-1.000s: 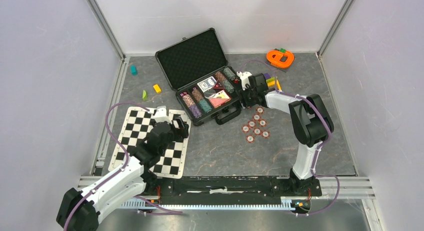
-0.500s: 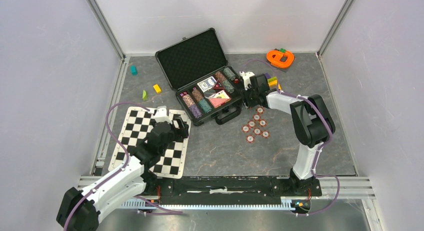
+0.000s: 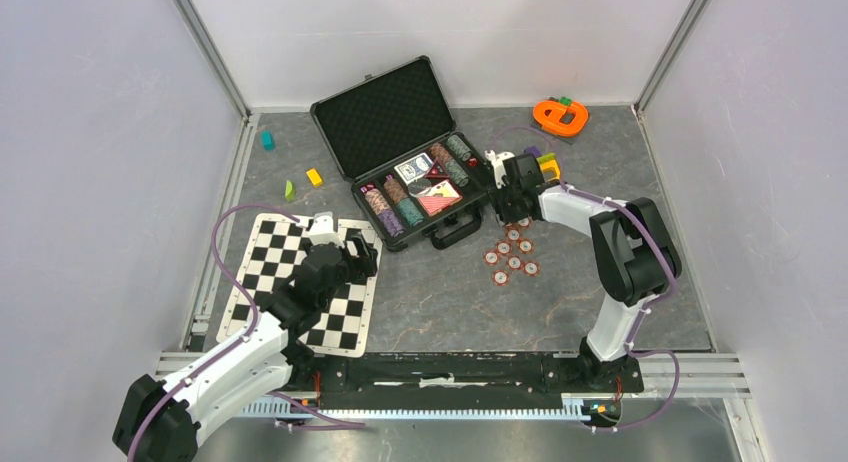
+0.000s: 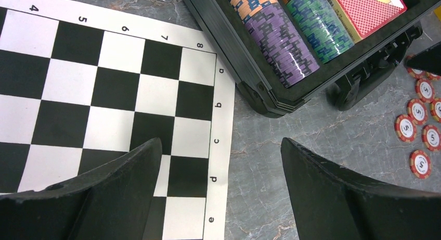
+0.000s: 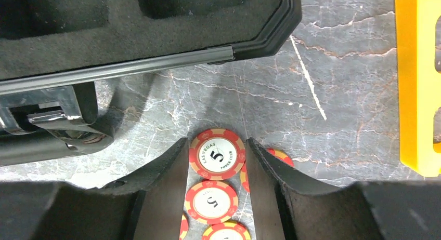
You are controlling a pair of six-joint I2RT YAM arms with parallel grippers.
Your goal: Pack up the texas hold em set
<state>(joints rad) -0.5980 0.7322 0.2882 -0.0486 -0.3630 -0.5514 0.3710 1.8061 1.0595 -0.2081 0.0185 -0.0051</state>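
Note:
The black briefcase (image 3: 385,117) lies open, its foam tray holding coloured chip stacks (image 3: 400,202) and card decks (image 3: 440,197). Several red-white poker chips (image 3: 512,257) lie loose on the table to its right. My right gripper (image 3: 504,218) is down at the far end of that group. In the right wrist view its jaws (image 5: 217,142) touch both sides of one flat chip (image 5: 217,156), with another chip (image 5: 211,202) further in between the fingers. My left gripper (image 4: 221,146) hangs open over the checkered mat's (image 4: 104,94) right edge, holding nothing.
The case handle (image 5: 67,131) and front edge sit just left of the right gripper. A yellow toy (image 5: 416,84) is close on its right. An orange toy (image 3: 560,115) lies at the back right. Small teal (image 3: 267,140), yellow (image 3: 314,177) and green (image 3: 289,190) blocks lie at the back left.
My right gripper has moved from the case's corner toward me onto the loose chips, and its jaws have narrowed around one chip. The left arm has not moved.

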